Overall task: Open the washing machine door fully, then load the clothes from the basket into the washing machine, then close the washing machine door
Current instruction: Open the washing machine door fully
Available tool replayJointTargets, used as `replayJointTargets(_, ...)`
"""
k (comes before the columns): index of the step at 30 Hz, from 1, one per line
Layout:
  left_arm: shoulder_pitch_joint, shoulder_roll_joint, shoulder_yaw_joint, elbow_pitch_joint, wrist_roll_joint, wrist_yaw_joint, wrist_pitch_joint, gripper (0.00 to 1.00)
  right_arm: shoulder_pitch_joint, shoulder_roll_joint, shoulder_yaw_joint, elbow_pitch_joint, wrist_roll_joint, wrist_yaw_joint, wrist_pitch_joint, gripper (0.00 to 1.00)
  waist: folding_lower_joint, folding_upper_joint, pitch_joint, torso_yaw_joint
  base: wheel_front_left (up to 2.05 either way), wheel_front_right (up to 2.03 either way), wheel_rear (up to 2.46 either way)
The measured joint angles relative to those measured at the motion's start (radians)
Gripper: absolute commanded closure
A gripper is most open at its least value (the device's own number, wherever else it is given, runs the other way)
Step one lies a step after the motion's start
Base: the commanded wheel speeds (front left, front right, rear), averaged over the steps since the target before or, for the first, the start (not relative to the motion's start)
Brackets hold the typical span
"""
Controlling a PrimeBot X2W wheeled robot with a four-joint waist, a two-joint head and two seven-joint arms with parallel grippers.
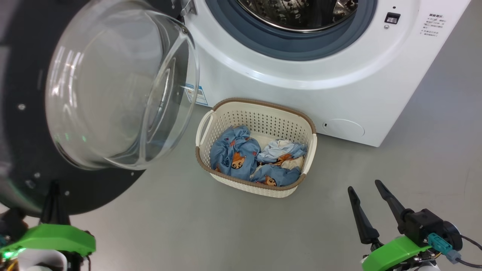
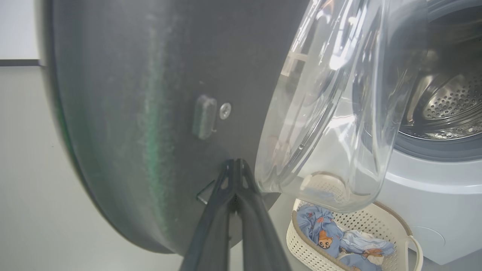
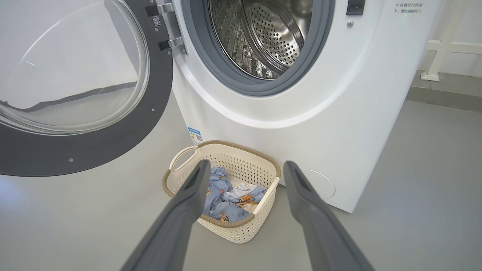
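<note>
The washing machine (image 1: 301,71) stands with its steel drum (image 3: 260,37) exposed. Its door (image 1: 34,124) is swung out to the left, the clear glass bowl (image 1: 120,82) bulging toward the machine. My left gripper (image 2: 235,162) is shut, its tips against the door's black inner face near the bowl's lower edge; its fingers (image 1: 52,203) rise at the lower left of the head view. The cream basket (image 1: 229,113) sits on the floor before the machine with the blue fox-print clothes (image 1: 235,152) inside. At the lower right, my right gripper (image 1: 365,186) is open and empty, away from the basket (image 3: 263,175).
Grey floor (image 1: 188,226) spreads around the basket and the machine. A blue label sticker (image 1: 199,94) is on the machine's front, left of the basket. White framing (image 3: 440,49) stands against the far wall right of the machine.
</note>
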Motion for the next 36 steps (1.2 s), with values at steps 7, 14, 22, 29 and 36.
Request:
replayJointTargets(7,-0.078,0.016,0.063,0.127,-0.001,-0.062,-0.004,1.00,-0.032,-0.015,0.019,-0.014,0.000,0.000,0.010,0.00,0.0001,0.0000,0.023,-0.005,0.00,0.00,0.00)
replayJointTargets(14,-0.168,0.017,0.112,0.259,0.007,-0.113,-0.004,1.00,-0.038,-0.040,0.027,-0.024,-0.001,0.000,0.030,0.00,0.0000,0.0000,0.038,-0.005,0.00,0.00,0.00)
replayJointTargets(22,-0.241,0.022,0.184,0.386,0.030,-0.149,-0.004,1.00,-0.038,-0.042,0.040,-0.042,-0.001,0.000,0.046,0.00,0.0000,0.0000,0.044,-0.017,0.00,0.00,0.00)
replayJointTargets(29,-0.269,0.025,0.241,0.440,0.082,-0.175,-0.004,1.00,-0.038,-0.051,0.043,-0.056,-0.001,0.000,0.064,0.00,0.0001,0.0000,0.053,-0.024,0.00,0.00,0.00)
replayJointTargets(36,-0.275,0.011,0.299,0.444,0.133,-0.201,-0.004,1.00,-0.038,-0.047,0.050,-0.056,-0.001,0.000,0.063,0.00,0.0001,0.0000,0.046,-0.032,0.00,0.00,0.00)
